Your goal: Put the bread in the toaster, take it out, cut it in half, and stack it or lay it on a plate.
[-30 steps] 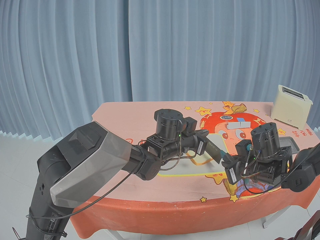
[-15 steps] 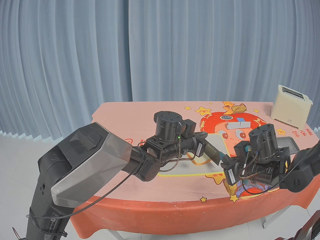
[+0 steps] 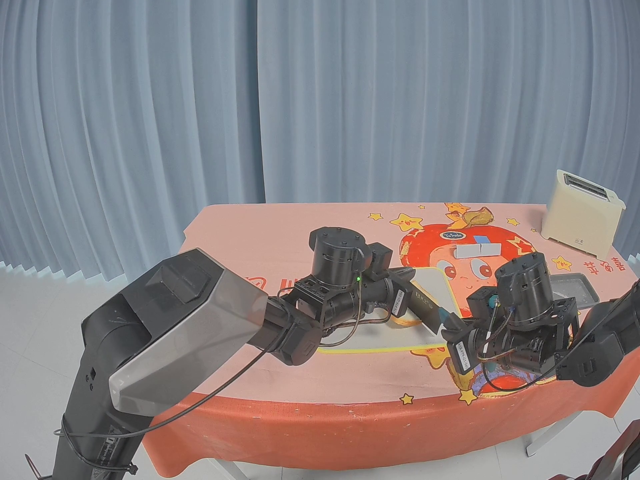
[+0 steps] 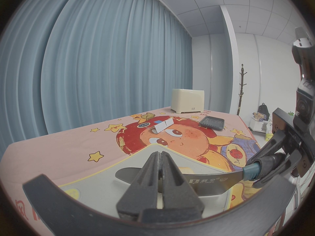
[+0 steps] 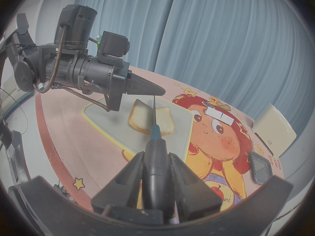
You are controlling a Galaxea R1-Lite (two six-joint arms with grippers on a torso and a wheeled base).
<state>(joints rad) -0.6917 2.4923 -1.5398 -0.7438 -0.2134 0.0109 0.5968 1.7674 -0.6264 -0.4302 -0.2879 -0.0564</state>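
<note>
Since the bread lies flat on the cutting board with the knife set across its middle, your main worry is the slice sliding rather than parting. Nothing visibly pins it. The left pincer is clenched on nothing, its tips hanging over the far edge of the slice, and you cannot tell whether they touch the crust. If they do not, a drawing stroke is likely to drag the bread along the board and leave a torn, uneven cut.

The right pincer is clenched around the knife's dark handle, with the blade edge-down and running under the left pincer. The tip already lies past those closed fingers. Press too hard and you risk squashing the soft slice or shifting the board on the patterned counter. How deep the blade sits is not clear from any view.

Watch the handle too. A narrow round grip could twist in the jaws under side load, tilting the blade off the midline so the halves come out unequal. The dark plate sits well apart on the right side, near the toaster, so a ragged or crumbling half would be harder to carry over there intact.
</note>
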